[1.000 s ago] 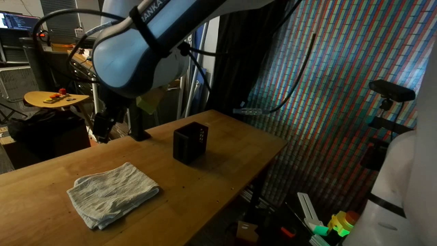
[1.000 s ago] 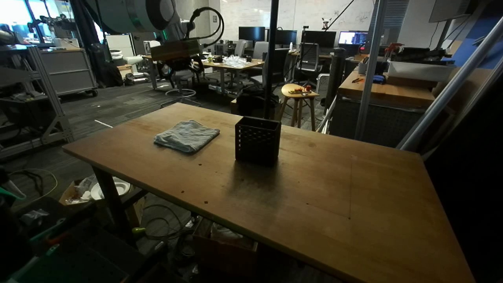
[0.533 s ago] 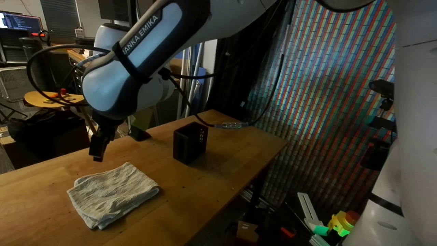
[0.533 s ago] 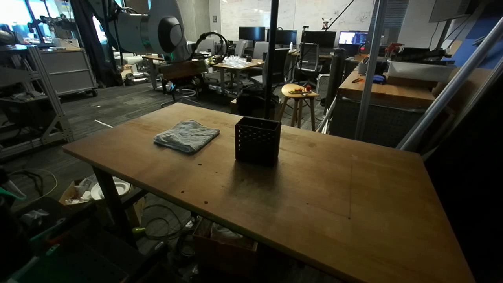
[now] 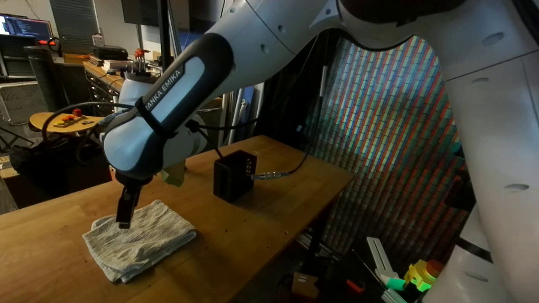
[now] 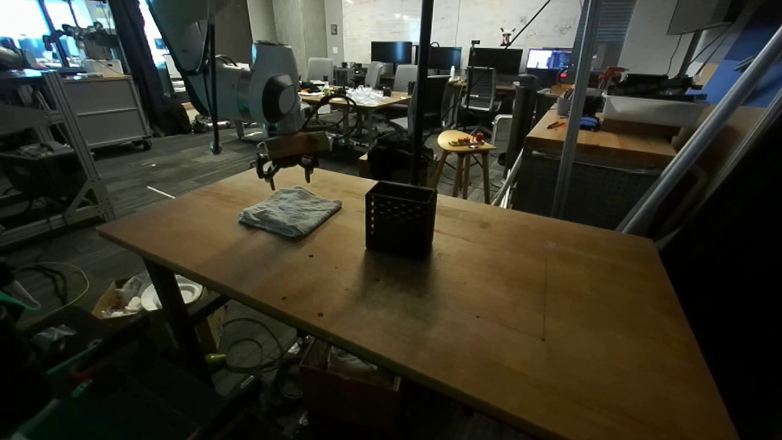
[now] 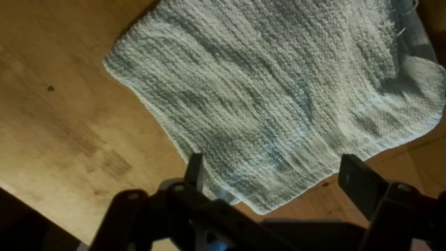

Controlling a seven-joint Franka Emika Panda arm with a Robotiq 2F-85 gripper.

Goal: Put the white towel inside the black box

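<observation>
The folded whitish cloth towel (image 7: 251, 104) looks rough and ribbed; the long brown wooden table (image 6: 501, 305) smooth, faintly glossy; the black rectangular plastic-looking box (image 6: 400, 221) matt; the jointed white arm (image 5: 261, 50) smooth.

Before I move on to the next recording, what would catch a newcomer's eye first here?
Probably the white Franka arm, arching across an exterior view, with the multicoloured striped backdrop behind it. Next, the perforated black box, upright on the wooden table in both exterior views. The folded towel dominates the wrist view, one corner beneath the open gripper.
</observation>
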